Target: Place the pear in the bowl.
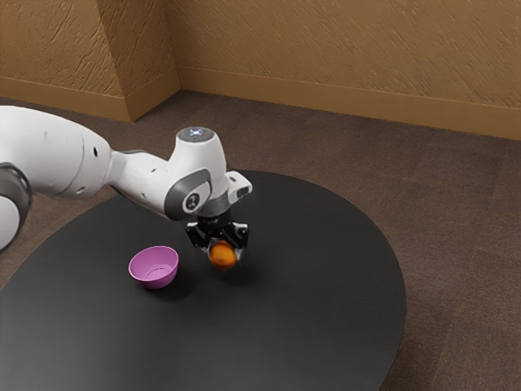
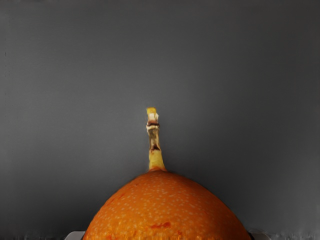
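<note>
Nearest the exterior camera is the round black table (image 1: 285,346), its near edge running out of the picture. From the exterior view's left comes the white, jointed robot arm (image 1: 61,155), reaching over the table. Next along is the small, round, pinkish-purple bowl (image 1: 157,282), upright on the tabletop with its mouth open upward. To the exterior view's right of it, near but apart, the black two-finger gripper (image 1: 224,250) points downward, its jaws closed on the orange, speckled pear (image 1: 222,257), one finger at either side. The pear seems to be off the table, over a dark shadow, and its yellow-brown woody stalk (image 2: 155,142) sticks out clear of the fingers. I judge the grasp made and the carry to the bowl to be the step in hand. The next move calls for enough height to pass the rim, then travel toward the exterior view's left until the pear is centred over the bowl, a gentle lowering, and release; too low a path could knock the bowl.
</note>
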Controlling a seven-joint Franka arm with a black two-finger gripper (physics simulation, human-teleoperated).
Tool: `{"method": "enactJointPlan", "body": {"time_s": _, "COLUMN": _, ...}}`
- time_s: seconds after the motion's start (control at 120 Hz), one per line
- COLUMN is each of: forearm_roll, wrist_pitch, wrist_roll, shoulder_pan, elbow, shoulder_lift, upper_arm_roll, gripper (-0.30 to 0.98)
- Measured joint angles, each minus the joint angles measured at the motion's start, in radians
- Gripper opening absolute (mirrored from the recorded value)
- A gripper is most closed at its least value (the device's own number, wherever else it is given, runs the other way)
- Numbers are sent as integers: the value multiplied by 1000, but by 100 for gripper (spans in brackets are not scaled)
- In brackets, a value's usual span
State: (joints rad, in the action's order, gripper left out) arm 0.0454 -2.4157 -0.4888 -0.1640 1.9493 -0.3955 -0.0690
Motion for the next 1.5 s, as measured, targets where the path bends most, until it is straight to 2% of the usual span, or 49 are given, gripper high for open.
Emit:
{"method": "enactJointPlan", "body": {"time_s": 0.358, "forearm_roll": 11, "wrist_pitch": 56, "wrist_roll": -12, "shoulder_pan": 180, "elbow": 164, "shoulder_lift": 226, "upper_arm_roll": 0, "gripper": 31}}
{"method": "enactJointPlan", "body": {"time_s": 0.5, "forearm_roll": 9, "wrist_pitch": 74, "wrist_roll": -9, "shoulder_pan": 232, "elbow": 221, "shoulder_lift": 258, "upper_arm_roll": 0, "gripper": 33}}
{"method": "enactJointPlan", "body": {"time_s": 0.7, "forearm_roll": 6, "wrist_pitch": 82, "wrist_roll": -2, "shoulder_pan": 236, "elbow": 225, "shoulder_lift": 235, "upper_arm_roll": 0, "gripper": 35}}
{"method": "enactJointPlan", "body": {"time_s": 0.858, "forearm_roll": -1, "wrist_pitch": 83, "wrist_roll": 8, "shoulder_pan": 234, "elbow": 223, "shoulder_lift": 224, "upper_arm_roll": 0, "gripper": 50}}
{"method": "enactJointPlan", "body": {"time_s": 1.0, "forearm_roll": -2, "wrist_pitch": 83, "wrist_roll": 17, "shoulder_pan": 233, "elbow": 220, "shoulder_lift": 221, "upper_arm_roll": 0, "gripper": 58}}
{"method": "enactJointPlan", "body": {"time_s": 1.167, "forearm_roll": -2, "wrist_pitch": 91, "wrist_roll": 28, "shoulder_pan": 222, "elbow": 211, "shoulder_lift": 312, "upper_arm_roll": 7, "gripper": 63}}
{"method": "enactJointPlan", "body": {"time_s": 1.267, "forearm_roll": -5, "wrist_pitch": 144, "wrist_roll": 45, "shoulder_pan": 212, "elbow": 170, "shoulder_lift": 397, "upper_arm_roll": 14, "gripper": 64}}
{"method": "enactJointPlan", "body": {"time_s": 1.333, "forearm_roll": -21, "wrist_pitch": 219, "wrist_roll": 68, "shoulder_pan": 207, "elbow": 90, "shoulder_lift": 423, "upper_arm_roll": 22, "gripper": 65}}
{"method": "enactJointPlan", "body": {"time_s": 1.5, "forearm_roll": -90, "wrist_pitch": 476, "wrist_roll": 173, "shoulder_pan": 170, "elbow": -271, "shoulder_lift": 374, "upper_arm_roll": 8, "gripper": 66}}
